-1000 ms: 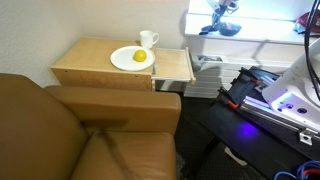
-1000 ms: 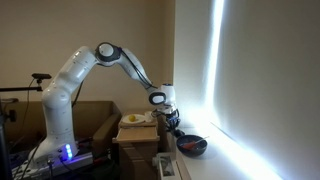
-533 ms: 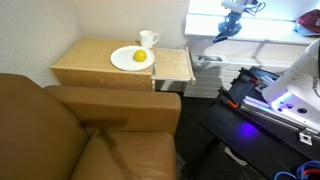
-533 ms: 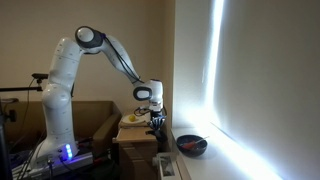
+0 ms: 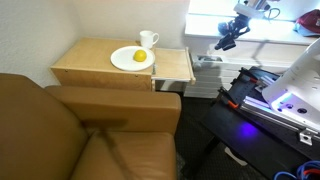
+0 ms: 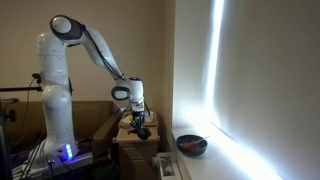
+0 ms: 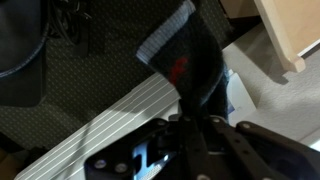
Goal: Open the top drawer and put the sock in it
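your gripper (image 5: 233, 30) is clamped on the dark sock (image 7: 186, 55). the sock hangs from between the fingers, and the wrist view shows its grey cuff and a small red mark. below it in that view are dark matting and a white slatted radiator (image 7: 90, 125), with a corner of light wood at the edge. in an exterior view the gripper hangs off to the side of the bedside cabinet (image 5: 100, 62), apart from the top drawer (image 5: 172, 65), which stands pulled out at the cabinet's end. on the cabinet top sit a white plate (image 5: 124, 60) bearing a yellow fruit (image 5: 139, 57) and, just behind, a white mug (image 5: 148, 40). a brown leather armchair (image 5: 70, 130) fills the foreground.
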